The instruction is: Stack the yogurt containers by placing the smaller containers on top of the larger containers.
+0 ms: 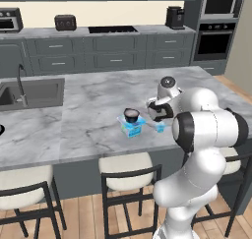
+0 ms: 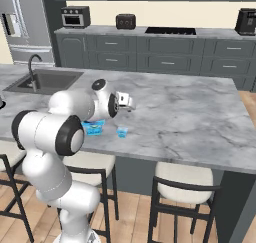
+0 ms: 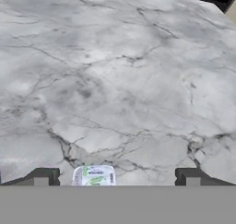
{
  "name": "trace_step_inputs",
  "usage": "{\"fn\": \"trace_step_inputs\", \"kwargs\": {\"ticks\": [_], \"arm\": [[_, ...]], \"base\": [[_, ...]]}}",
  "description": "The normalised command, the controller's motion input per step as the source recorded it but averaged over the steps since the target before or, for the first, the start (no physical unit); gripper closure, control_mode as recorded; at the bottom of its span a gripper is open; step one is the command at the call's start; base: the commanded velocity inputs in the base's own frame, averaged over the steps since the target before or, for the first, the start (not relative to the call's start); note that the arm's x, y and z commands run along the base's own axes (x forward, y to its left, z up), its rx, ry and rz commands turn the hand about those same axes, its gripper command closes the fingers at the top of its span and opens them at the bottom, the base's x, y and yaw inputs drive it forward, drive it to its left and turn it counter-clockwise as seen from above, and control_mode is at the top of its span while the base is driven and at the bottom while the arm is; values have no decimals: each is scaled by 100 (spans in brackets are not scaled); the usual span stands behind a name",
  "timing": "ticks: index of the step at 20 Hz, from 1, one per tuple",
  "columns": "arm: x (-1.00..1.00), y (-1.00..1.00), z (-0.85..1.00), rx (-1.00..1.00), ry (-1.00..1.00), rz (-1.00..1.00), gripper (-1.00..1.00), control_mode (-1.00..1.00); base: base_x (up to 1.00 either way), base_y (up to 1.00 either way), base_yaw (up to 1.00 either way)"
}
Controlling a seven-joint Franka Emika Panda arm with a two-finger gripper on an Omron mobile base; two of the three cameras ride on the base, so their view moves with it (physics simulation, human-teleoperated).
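Left base view: marble island counter (image 1: 88,120) with a sink (image 1: 32,93) set in at the left and 3 stools along the near edge. Item 1, pale blue boxy pack (image 1: 131,126), lies on the counter near the front edge. Item 2, small dark round cup (image 1: 131,115), sits on top of the pack, pale top up. Item 3, tiny light-blue cup (image 1: 160,127), stands on the counter just right of the pack, clear of the arm. The gripper (image 1: 153,110) hangs just right of the dark cup, above the counter; its finger spread cannot be told here.

Right base view: pack (image 2: 93,128) shows below the arm's wrist, mostly in view. Tiny light-blue cup (image 2: 122,132) stands alone on the marble just right of the pack, apart from it. Gripper (image 2: 126,101) sits above and slightly behind this cup.

Hand view: 2 dark fingertips (image 3: 44,177) stand wide apart, nothing between them in grip. Tiny cup (image 3: 94,175), label visible, lies at the bottom edge, nearer the left tip.
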Motion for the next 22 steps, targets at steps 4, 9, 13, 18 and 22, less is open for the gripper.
{"fn": "trace_step_inputs", "kwargs": {"ticks": [4, 9, 13, 18, 22], "arm": [[0, -6, -7, 6, 1, 0, -100, -100], [-3, 0, -3, 4, 4, 0, -100, -100], [-12, 0, -6, 7, 9, 0, -100, -100], [-4, 0, -6, 4, 13, 0, -100, -100], [3, 0, -15, 7, 15, 0, -100, -100]], "base": [[0, 0, 0], [0, 0, 0], [0, 0, 0], [0, 0, 0], [0, 0, 0]]}}
